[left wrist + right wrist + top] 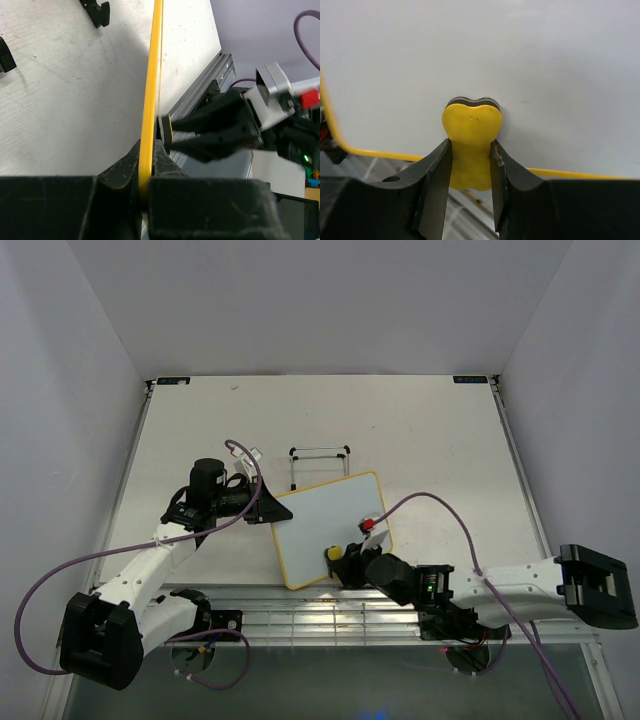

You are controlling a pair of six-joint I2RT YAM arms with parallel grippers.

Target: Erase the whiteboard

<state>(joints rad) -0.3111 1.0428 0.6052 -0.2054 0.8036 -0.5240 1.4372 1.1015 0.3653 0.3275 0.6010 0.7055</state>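
The whiteboard [330, 525], white with a thin yellow rim, is held tilted above the table near its front edge; its face looks free of marks. My left gripper [268, 508] is shut on the board's left rim, seen edge-on in the left wrist view [150, 100]. My right gripper [345, 562] is shut on the small yellow eraser [332, 553] and presses it against the board's near part. In the right wrist view the eraser [471, 145] sits between my fingers [436, 180] with its dark pad on the white face [485, 50].
A thin grey wire stand [320, 462] lies on the table just behind the board. A metal rail [330, 615] runs along the table's front edge below the board. Walls enclose the table on three sides.
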